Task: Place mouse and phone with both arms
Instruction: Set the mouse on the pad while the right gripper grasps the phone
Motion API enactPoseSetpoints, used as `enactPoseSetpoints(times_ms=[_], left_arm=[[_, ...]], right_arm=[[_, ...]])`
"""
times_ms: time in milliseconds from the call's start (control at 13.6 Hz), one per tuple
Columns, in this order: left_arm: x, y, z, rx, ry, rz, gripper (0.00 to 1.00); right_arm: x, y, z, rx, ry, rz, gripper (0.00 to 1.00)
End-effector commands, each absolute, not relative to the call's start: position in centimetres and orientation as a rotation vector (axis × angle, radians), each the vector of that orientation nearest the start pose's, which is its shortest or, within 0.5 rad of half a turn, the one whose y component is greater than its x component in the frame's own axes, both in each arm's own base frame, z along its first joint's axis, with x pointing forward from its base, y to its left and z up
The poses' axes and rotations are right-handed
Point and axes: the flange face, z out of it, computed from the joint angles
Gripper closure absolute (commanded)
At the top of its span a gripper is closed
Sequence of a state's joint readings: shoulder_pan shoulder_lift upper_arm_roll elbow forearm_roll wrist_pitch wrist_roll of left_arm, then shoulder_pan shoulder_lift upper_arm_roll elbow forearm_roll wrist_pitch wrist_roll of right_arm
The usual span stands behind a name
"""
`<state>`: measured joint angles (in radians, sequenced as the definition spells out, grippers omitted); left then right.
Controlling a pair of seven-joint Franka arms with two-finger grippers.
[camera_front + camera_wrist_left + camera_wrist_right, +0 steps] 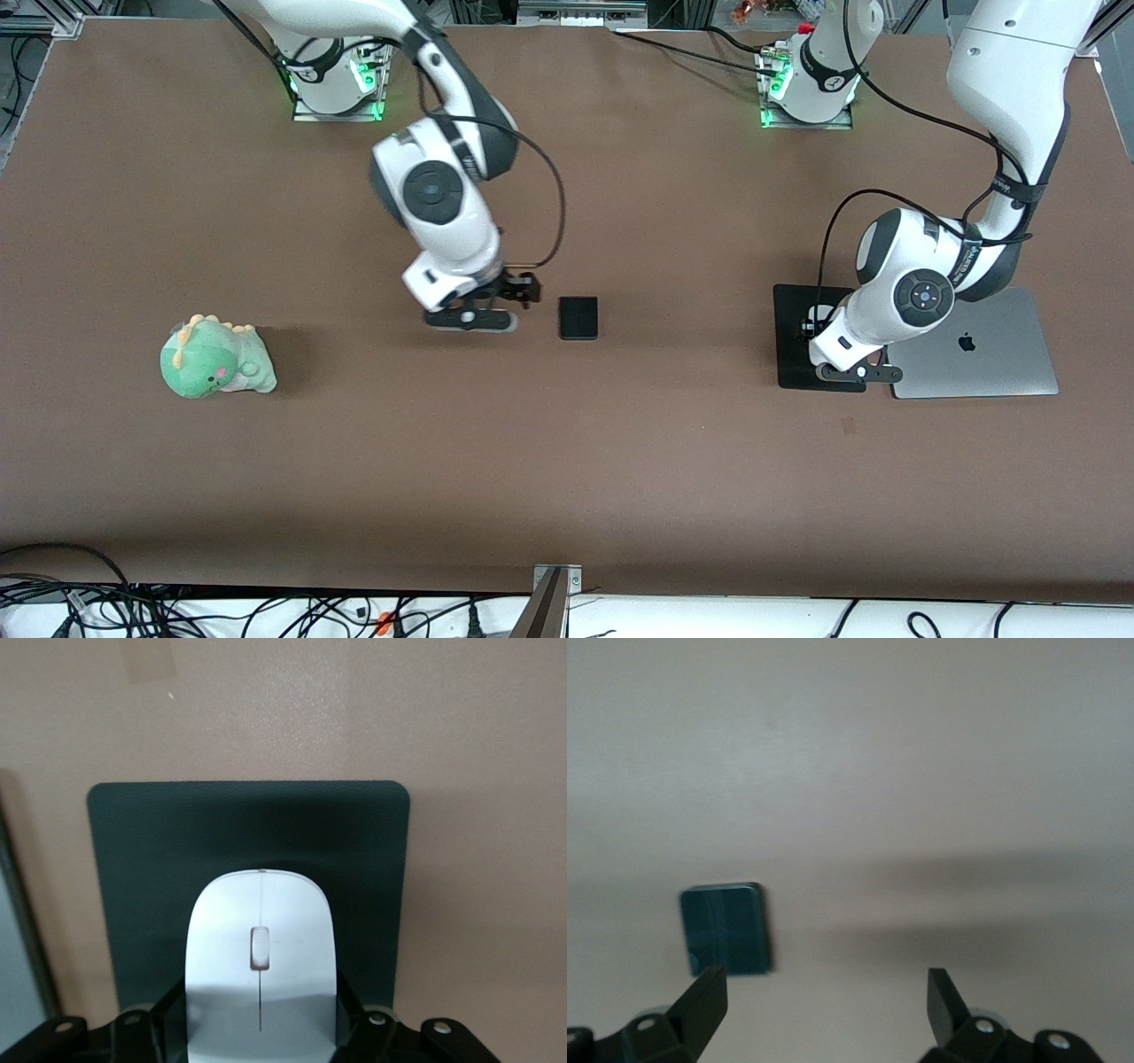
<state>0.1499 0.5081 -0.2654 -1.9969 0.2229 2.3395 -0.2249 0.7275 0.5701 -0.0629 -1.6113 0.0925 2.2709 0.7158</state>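
Phone (578,317) beside open right pincer (523,290) — apart.

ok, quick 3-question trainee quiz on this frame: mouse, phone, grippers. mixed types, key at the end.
1. True or false: the mouse is held just above the mouse pad, between the fingers of the left gripper.
2. Multiple choice: the phone is
A. on the laptop
B. on the bare table, beside the right gripper
C. held by the right gripper
3. Fill in: the right gripper's fingers are ____ and hold nothing.

Key: 1 true; 2 B; 3 open.
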Motion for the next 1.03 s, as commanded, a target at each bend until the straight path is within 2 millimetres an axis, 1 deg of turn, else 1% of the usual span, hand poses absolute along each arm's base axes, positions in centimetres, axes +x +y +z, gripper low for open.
enactPoseSetpoints(times_ms=[0,73,147,220,293,367,440,513,587,733,807,953], left_arm=[[58.3,-5.7,18.3,-3.086,0.124,0.148,0.66],[58.1,-5.4,17.9,-3.088,0.117,0.151,0.57],[58.1,-5.4,17.9,-3.087,0.114,0.158,0.14],[58.1,-5.3,18.2,-3.083,0.113,0.16,0.0],[58.2,-5.2,18.9,-3.076,0.104,0.166,0.0],[58.4,-5.2,20.0,-3.06,0.104,0.193,0.0],[59.1,-5.1,22.2,-3.043,0.096,0.191,0.0],[59.9,-5.0,25.0,-3.02,0.085,0.2,0.0],[60.7,-5.5,28.0,-2.998,0.085,0.224,0.0],[62.5,-6.5,34.8,-2.964,0.066,0.311,0.0],[63.0,-7.4,38.3,-2.952,0.07,0.353,0.0],[63.3,-8.4,44.4,-2.949,0.082,0.387,0.0]], right_arm=[[52.6,48.5,23.7,-3.02,0.224,-0.153,0.0],[51.8,50.0,21.9,-3.024,0.23,-0.164,0.0],[51.4,51.0,20.6,-3.039,0.222,-0.177,0.0],[50.8,52.0,19.5,-3.053,0.222,-0.191,0.0],[50.3,52.6,18.6,-3.063,0.229,-0.199,0.0],[50.4,53.0,18.4,-3.057,0.241,-0.207,0.0],[50.6,53.3,18.3,-3.053,0.247,-0.212,0.0],[50.6,53.4,18.3,-3.05,0.26,-0.212,0.0],[50.7,53.4,18.3,-3.049,0.267,-0.212,0.0],[50.5,53.6,18.2,-3.045,0.29,-0.211,0.0],[50.4,53.9,17.9,-3.045,0.287,-0.214,0.0],[50.1,54.6,17.2,-3.047,0.27,-0.217,0.0]])
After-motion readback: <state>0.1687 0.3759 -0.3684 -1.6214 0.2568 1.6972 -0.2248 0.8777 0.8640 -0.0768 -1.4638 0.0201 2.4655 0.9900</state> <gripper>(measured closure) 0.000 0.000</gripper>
